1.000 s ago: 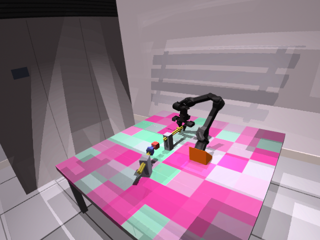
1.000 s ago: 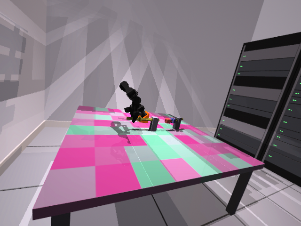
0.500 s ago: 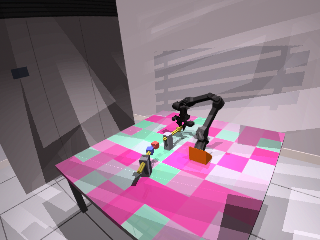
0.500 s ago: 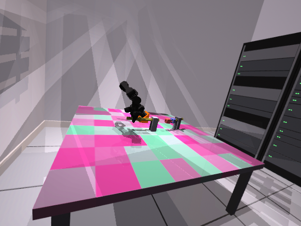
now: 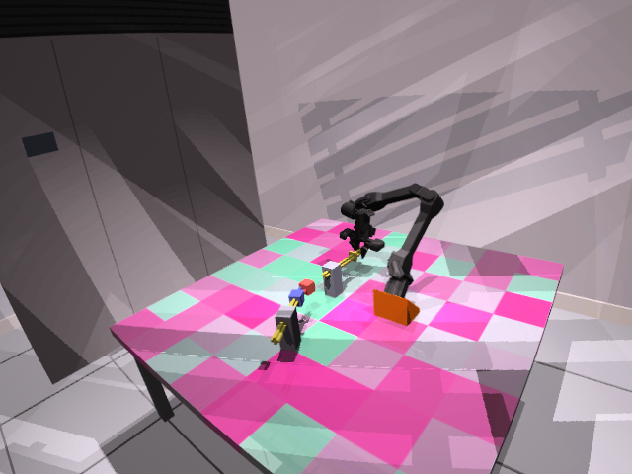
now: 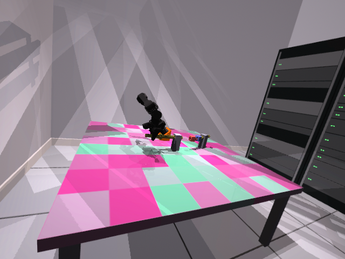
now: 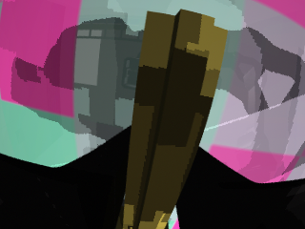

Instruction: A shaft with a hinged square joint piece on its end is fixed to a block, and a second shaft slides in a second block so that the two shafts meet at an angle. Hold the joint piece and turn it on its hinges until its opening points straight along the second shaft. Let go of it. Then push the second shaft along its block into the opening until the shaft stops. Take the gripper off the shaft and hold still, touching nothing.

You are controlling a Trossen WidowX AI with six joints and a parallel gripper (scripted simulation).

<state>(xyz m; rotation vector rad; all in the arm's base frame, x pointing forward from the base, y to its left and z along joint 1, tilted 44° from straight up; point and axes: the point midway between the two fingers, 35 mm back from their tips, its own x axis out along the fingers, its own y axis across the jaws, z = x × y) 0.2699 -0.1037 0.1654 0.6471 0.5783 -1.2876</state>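
Note:
My gripper [image 5: 363,250] [image 6: 153,135] [image 7: 152,135] is shut on the rear end of the yellow second shaft [image 5: 347,260] [image 6: 164,136] [image 7: 174,109]. This shaft runs through a light grey block [image 5: 333,278] [image 6: 176,142]. In front of that block is the joint piece, a red cube [image 5: 306,286] [image 6: 192,137] hinged to a blue cube [image 5: 295,296] [image 6: 198,137]. The blue cube sits on the end of the first yellow shaft [image 5: 278,334] [image 6: 203,141], which is fixed in a dark grey block [image 5: 288,329]. The second shaft's front tip stands just short of the red cube.
An orange wedge [image 5: 390,306] stands at the foot of my arm, to the right of the blocks. Everything rests on a pink and green checkered table [image 5: 408,408] [image 6: 125,195]. A dark server rack [image 6: 306,111] stands beyond the table's right side.

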